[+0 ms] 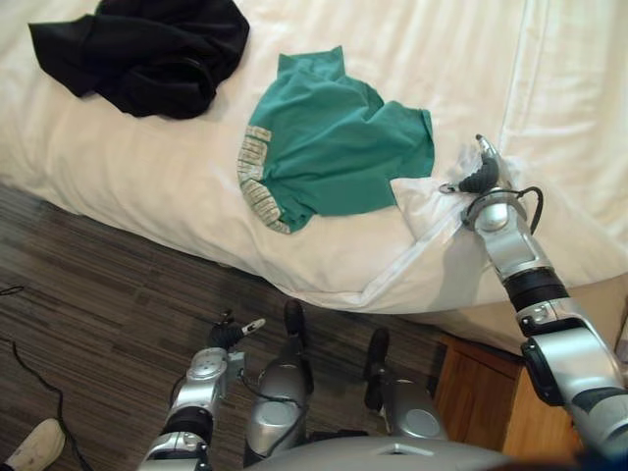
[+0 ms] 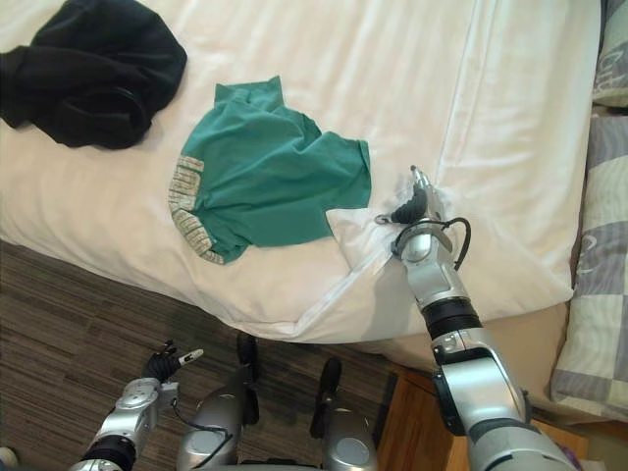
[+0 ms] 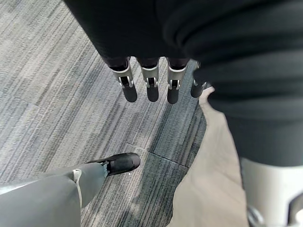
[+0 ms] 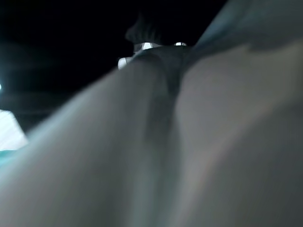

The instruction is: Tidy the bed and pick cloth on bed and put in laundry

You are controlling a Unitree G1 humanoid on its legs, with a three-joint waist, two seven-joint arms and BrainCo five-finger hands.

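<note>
One wide bed (image 1: 392, 39) in white covers fills the upper scene, with grey wood-look floor (image 1: 98, 285) before it. Lying crumpled toward its far left is a black garment (image 1: 147, 49). Near the middle a green shirt (image 1: 339, 142) lies spread, touching a turned-back corner of the cover (image 1: 422, 201). The right hand (image 1: 481, 172) rests at that corner; its grip cannot be told. The left hand (image 1: 224, 336) hangs low over the floor, fingers straight, empty.

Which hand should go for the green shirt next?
Probably right. The right hand is at the bed just beside the green shirt; the left hand hangs low over the floor, off the bed.
</note>
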